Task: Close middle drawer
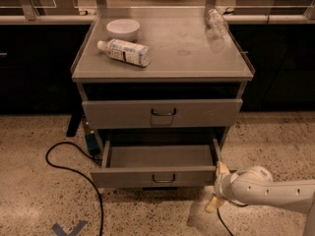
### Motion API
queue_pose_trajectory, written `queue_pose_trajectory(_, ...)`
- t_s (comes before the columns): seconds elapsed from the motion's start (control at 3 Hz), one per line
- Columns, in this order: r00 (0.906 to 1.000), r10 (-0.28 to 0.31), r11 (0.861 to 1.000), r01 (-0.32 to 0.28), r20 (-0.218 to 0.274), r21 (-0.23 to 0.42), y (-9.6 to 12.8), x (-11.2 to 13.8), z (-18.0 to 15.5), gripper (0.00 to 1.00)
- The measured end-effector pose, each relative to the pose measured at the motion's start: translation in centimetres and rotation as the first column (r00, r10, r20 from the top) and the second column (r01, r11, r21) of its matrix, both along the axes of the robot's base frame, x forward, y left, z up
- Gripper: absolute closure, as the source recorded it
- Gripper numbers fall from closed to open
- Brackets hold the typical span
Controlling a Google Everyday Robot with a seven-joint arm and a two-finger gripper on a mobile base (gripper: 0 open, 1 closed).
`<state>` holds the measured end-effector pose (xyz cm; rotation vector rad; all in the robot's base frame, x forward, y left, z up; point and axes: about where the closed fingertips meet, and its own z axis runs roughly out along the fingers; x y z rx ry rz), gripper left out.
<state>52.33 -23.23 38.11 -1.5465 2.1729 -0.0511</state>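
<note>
Drawer and gripper: the middle drawer (pixel 156 157) stands pulled out below the bench's front edge, with the gripper (pixel 218 186) at its front right corner.

The drawer's tray is bare and its low front panel carries a small dark wire handle (pixel 163 179) at centre. Above it the taller drawer (pixel 123 114) sits pushed in under the bench (pixel 197 53). The gripper hangs low past the bench's front right corner, released, its 2 yellowish fingers (pixel 222 169) spread with nothing between them; the upper 1 lies just beside the drawer's right front corner, though whether it touches I cannot tell. On the bench, a white bowl (pixel 123 28) sits at the back left corner, a white bottle (pixel 124 51) lies on its side near the left edge, and a clear bottle (pixel 216 23) lies at the back right corner. A black cable (pixel 93 188) loops over the speckled floor left of the drawer.
</note>
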Motion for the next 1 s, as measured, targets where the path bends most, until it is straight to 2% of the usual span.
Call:
queue_pose_trajectory(0.33,1.0,0.0,1.0,0.0,0.0,0.0,0.0,0.0,0.0,0.0)
queue_pose_trajectory(0.67,0.9966,0.001,1.0,0.0,0.082,-0.02,-1.5,0.1,4.4,0.0)
queue_pose_trajectory(1.0,0.9792,0.008,0.998,0.004,0.203,-0.058,-3.2,-2.5,12.1,0.0)
